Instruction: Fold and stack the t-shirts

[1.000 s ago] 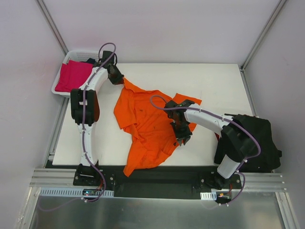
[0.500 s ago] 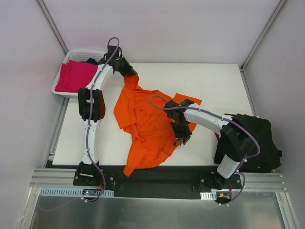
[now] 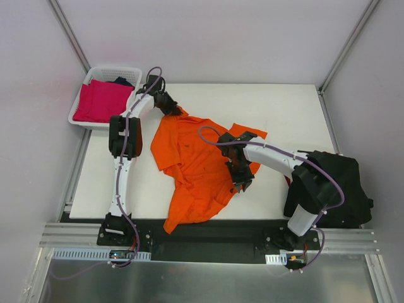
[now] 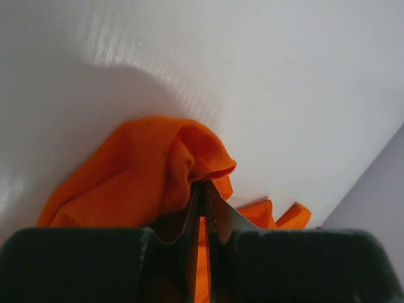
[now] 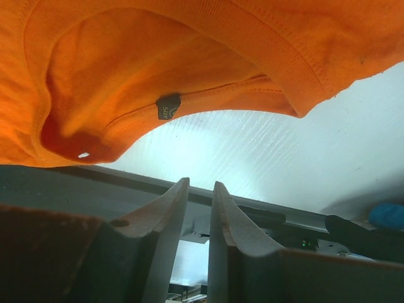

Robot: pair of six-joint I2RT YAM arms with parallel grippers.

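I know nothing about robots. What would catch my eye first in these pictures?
The bright orange t-shirt stands out most, lying crumpled across the middle of the white table with the left gripper pinching its far corner. A dark heap of black t-shirts sits at the near right corner. A magenta-pink t-shirt lies in the white basket at the far left.

Robotics lab test cell. A white table sits boxed in by plain pale walls with aluminium corner posts. A cabled left arm and right arm are bolted to a black plate on a slotted metal rail along the table's near edge.
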